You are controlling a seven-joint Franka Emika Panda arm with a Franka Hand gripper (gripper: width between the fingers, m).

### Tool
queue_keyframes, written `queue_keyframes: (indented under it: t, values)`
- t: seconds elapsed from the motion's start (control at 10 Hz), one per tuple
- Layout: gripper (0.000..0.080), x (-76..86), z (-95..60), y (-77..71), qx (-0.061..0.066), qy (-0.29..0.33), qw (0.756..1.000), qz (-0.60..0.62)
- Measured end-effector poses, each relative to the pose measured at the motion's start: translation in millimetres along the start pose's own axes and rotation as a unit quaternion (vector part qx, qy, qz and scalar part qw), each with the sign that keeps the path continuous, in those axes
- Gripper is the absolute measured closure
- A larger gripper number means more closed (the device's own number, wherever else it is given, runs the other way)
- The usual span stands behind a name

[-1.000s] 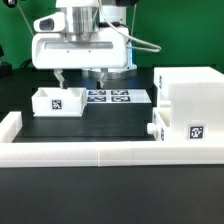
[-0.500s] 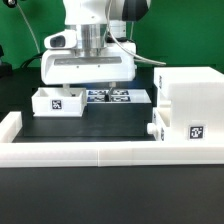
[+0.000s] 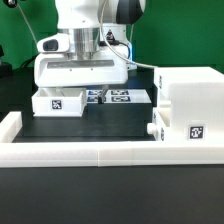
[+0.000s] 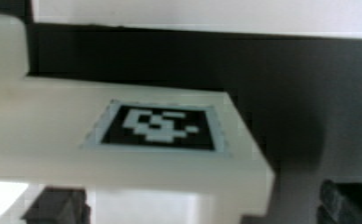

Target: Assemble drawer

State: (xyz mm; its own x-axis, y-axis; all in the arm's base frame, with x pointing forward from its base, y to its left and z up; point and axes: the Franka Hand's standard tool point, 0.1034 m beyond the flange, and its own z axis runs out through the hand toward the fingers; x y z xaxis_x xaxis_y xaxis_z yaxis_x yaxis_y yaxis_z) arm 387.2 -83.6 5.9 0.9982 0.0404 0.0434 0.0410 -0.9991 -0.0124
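Loose tray (image 3: pixel 57 101): rests on black counter (image 3: pixel 100 128), right end between the jaws, tagged face (image 4: pixel 157 127) filling the wrist view. Long axis runs across the exterior view. Jaws: spread, dark tips flanking the tray's right end wall, not yet gripping. Box shell (image 3: pixel 190 105): well apart, toward the exterior view's right.

A black table (image 3: pixel 100 125) carries the scene. A long low white wall (image 3: pixel 90 152) runs across its near edge and turns up at the exterior view's left end. The marker board (image 3: pixel 128 97) lies flat farther back, mid-table. A green backdrop (image 3: pixel 25 30) stands behind.
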Motion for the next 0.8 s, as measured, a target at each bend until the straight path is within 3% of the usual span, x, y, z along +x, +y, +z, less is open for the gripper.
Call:
queue_keyframes:
  t: [0.1,0.4,0.5,0.6,0.8]
  values:
    - [0.0151,0.0,0.0,-0.2,0.0,0.0,1.0,-0.001]
    - [0.0565,0.1,0.0,-0.4,0.0,0.0,1.0,-0.005]
    - [0.0565,0.1,0.0,-0.4,0.0,0.0,1.0,-0.005]
    - [0.073,0.1,0.0,-0.4,0.0,0.0,1.0,-0.006]
    - [0.0758,0.1,0.0,-0.5,0.0,0.0,1.0,-0.006]
